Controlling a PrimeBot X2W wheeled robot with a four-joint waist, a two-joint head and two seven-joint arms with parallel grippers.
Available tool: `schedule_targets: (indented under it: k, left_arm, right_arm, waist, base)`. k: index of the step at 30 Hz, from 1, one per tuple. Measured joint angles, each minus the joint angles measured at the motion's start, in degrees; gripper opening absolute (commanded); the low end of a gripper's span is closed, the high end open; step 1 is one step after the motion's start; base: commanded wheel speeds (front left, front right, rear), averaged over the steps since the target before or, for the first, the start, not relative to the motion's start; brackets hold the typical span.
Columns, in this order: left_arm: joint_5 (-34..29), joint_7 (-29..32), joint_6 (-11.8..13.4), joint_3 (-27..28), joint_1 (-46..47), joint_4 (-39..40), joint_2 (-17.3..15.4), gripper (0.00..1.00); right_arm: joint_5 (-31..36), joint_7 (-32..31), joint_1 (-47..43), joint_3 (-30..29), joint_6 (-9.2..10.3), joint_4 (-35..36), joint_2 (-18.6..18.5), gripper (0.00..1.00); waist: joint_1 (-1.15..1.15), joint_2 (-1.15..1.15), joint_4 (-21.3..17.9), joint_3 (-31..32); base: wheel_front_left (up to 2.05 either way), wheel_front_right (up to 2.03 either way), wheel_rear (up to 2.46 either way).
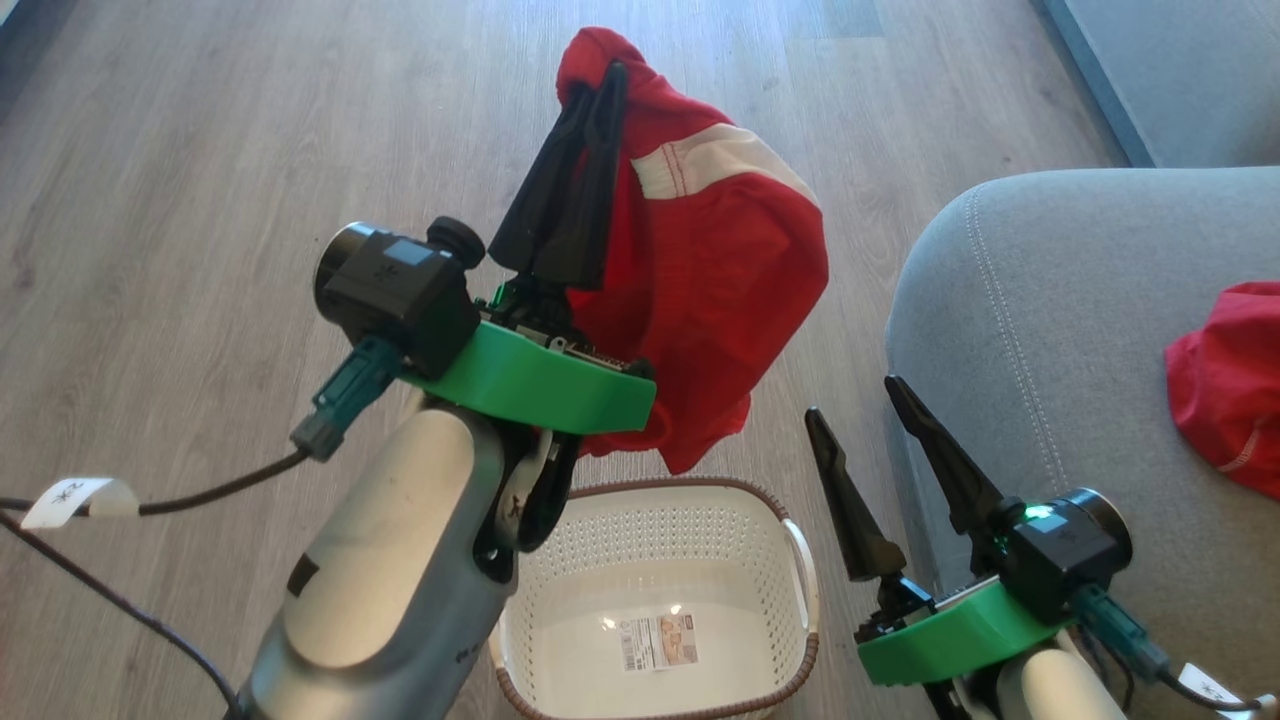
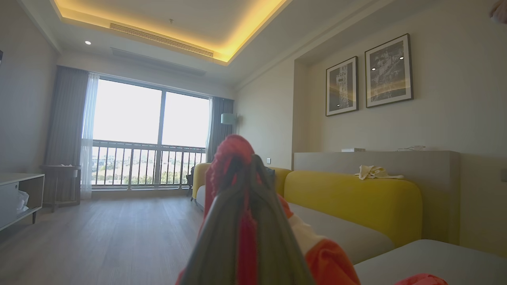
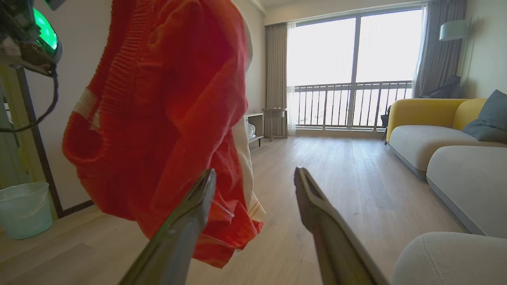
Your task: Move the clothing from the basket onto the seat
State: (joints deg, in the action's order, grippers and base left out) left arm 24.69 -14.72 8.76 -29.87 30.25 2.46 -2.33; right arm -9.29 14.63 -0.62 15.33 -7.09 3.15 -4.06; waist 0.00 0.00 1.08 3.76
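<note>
Laundry run, near its close: my left gripper, fingers pressed together on a pinch of a red garment with a white band, holds it aloft above the basket, the hem dangling just over the brown rim; my right gripper hangs just beside the seat, its fingers spread apart and holding nothing; another red piece already lies on the seat, toward my right; the basket's floor shows bare but for its sticker label, though my forearm hides one corner. By my reckoning one piece is delivered, one is lifted out and in the air, and nothing more is seen waiting; what is left is to carry this garment across to the seat and let it go.
</note>
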Motion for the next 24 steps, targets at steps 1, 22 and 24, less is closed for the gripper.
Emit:
schedule_targets:
  k: [1, 22, 24]
  left_arm:
    - [0.0, 0.0, 0.0, 0.0, 0.0, 0.0, 0.0, 0.0]
    - [-0.08, 0.0, -1.54, -6.08, -0.01, -1.09, -0.03, 0.0]
    - [-0.09, 0.0, -1.62, -6.76, -0.01, -1.26, -0.03, 0.0]
  right_arm:
    - [0.0, 0.0, 0.0, 0.0, 0.0, 0.0, 0.0, 1.0]
    - [0.15, 0.0, 8.11, 6.93, 0.0, -2.61, -3.47, 1.0]
    - [0.16, 0.0, 8.91, 6.66, 0.0, -2.96, -3.46, 1.0]
  waist:
    - [0.0, 0.0, 0.0, 0.0]
    - [0.0, 0.0, 1.1, 0.1]
    - [0.0, 0.0, 1.39, 0.22]
  base:
    - [0.0, 0.0, 0.0]
    - [0.0, 0.0, 0.0]
    - [0.0, 0.0, 0.0]
